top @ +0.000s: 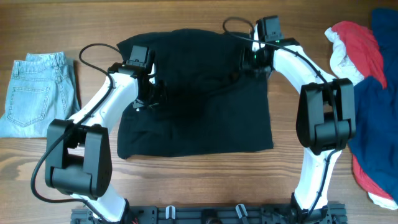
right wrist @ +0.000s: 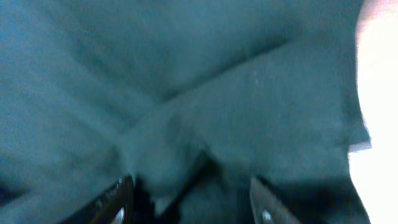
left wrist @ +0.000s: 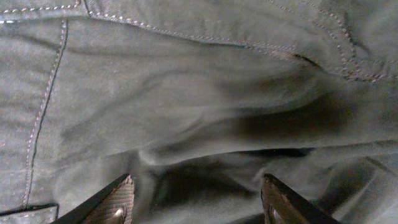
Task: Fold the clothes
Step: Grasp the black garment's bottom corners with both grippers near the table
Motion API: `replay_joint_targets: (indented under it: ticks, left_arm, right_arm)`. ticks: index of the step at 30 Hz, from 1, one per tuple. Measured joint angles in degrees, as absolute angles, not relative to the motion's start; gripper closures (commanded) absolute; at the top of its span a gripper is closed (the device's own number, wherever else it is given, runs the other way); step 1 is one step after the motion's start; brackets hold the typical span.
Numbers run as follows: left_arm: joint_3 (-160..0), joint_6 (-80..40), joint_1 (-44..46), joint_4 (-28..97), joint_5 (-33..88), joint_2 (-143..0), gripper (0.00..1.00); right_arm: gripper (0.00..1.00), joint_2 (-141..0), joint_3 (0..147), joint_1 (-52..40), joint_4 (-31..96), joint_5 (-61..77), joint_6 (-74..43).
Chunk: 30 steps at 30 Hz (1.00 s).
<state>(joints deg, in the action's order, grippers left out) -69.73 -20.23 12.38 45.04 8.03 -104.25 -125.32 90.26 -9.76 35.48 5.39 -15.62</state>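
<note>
A black garment point(top: 199, 115) lies spread in the middle of the table. My left gripper point(top: 157, 92) is over its left part, open, with dark stitched cloth point(left wrist: 186, 112) under the fingers point(left wrist: 196, 202). My right gripper point(top: 249, 62) is over the garment's upper right part, open, with a cloth fold point(right wrist: 186, 155) between its fingers point(right wrist: 189, 202). The garment's edge and the pale table show at the right of the right wrist view point(right wrist: 379, 93).
Folded light blue jeans point(top: 34, 93) lie at the left edge of the table. A pile of red, white and blue clothes point(top: 367, 99) lies at the right edge. Wooden table point(top: 199, 180) shows in front of the garment.
</note>
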Motion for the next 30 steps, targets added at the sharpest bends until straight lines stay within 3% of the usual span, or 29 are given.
replay_joint_targets:
  ticks: [5, 10, 15, 18, 21, 25, 30]
  left_arm:
    - [-69.7, -20.2, 12.4, 45.5, 8.0, -104.2, 0.34]
    - [-69.7, -20.2, 12.4, 46.7, 7.9, -104.2, 0.3]
    - [-69.8, -20.2, 12.4, 51.7, 7.9, -104.2, 0.31]
    - [-69.8, -20.2, 12.4, 58.3, 7.9, -104.2, 0.3]
    - [-69.8, -21.7, 12.4, 64.3, 6.1, -102.2, 0.25]
    - [-68.6, -28.5, 12.0, 69.1, 3.1, -92.8, 0.11]
    - [-59.3, -39.3, 9.1, 67.7, 2.8, -79.0, 0.1]
  right_arm:
    - [0.42, -124.7, 91.3, -8.4, 51.4, -3.5, -24.8]
    - [0.38, -122.9, 91.3, -6.5, 55.9, -7.6, -27.2]
    - [0.29, -110.0, 91.5, -4.7, 64.8, -9.4, -27.2]
    - [0.28, -101.7, 92.8, -4.7, 70.4, -7.3, -24.7]
    - [0.28, -98.6, 92.9, -4.7, 75.8, -4.2, -23.4]
    - [0.27, -92.4, 92.5, -4.7, 78.8, -0.3, -21.8]
    - [0.27, -77.8, 80.8, -4.7, 76.4, 2.9, -23.8]
